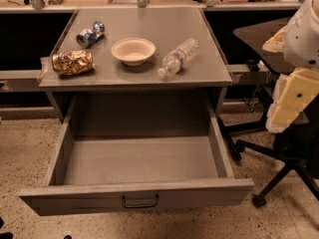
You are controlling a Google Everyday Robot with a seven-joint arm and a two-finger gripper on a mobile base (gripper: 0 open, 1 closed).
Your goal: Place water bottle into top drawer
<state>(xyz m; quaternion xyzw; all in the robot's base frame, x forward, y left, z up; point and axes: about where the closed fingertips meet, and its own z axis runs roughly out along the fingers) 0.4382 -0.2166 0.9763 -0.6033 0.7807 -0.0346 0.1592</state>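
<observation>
So the gripper [289, 101] hangs at the right edge, well apart from the table [149, 21]; it's open. The water bottle [178, 58] lies on its side just right of the pale bowl [133, 50]: clear ribbed plastic, white cap. The top drawer [134, 193] sits pulled out, smooth grey wood. I'd say the pickup hasn't begun; next is reaching over and pinching that round, roll-prone body.
</observation>
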